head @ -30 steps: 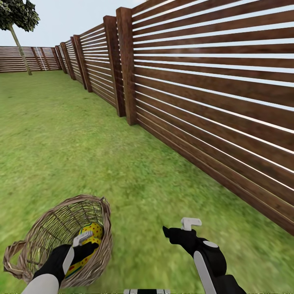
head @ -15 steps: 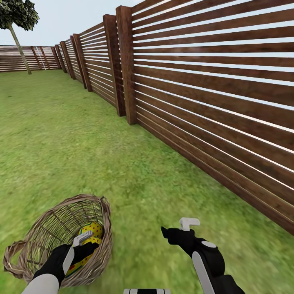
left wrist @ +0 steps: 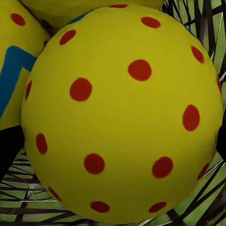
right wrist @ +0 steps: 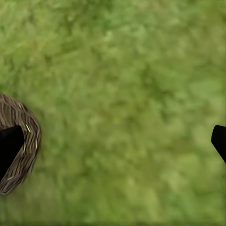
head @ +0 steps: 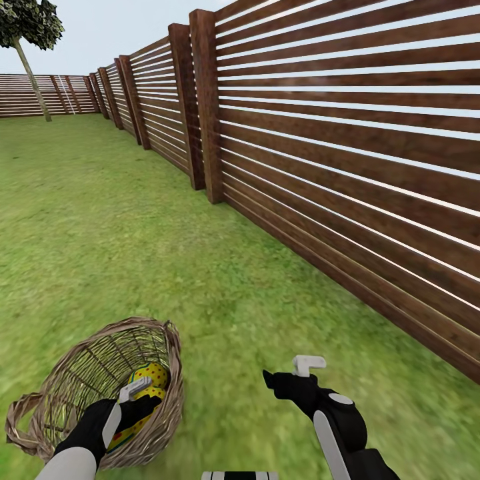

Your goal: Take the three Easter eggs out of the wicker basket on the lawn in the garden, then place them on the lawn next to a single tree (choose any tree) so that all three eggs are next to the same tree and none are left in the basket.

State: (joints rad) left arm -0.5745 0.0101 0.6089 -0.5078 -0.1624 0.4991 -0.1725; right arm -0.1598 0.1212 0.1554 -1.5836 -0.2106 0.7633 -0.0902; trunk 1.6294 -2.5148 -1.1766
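Observation:
The wicker basket (head: 73, 380) lies tipped on the lawn (head: 100, 233) at the lower left of the head view. Easter eggs (head: 153, 375) show inside it, yellow with red dots. My left gripper (head: 141, 395) reaches into the basket. In the left wrist view one egg (left wrist: 122, 113) sits right in front of the left gripper (left wrist: 113, 147), between its spread dark fingers (left wrist: 6, 153); a second egg (left wrist: 13, 70) with a blue zigzag lies beside it. My right gripper (head: 291, 372) hangs open over bare grass, to the right of the basket rim (right wrist: 29, 137). A tree (head: 28, 63) stands far off.
A dark brown slatted fence (head: 347, 173) runs along the right side and around the far end of the garden. Open grass stretches from the basket to the distant tree.
My right gripper has shifted slightly left over the grass. The left gripper and the basket have stayed put.

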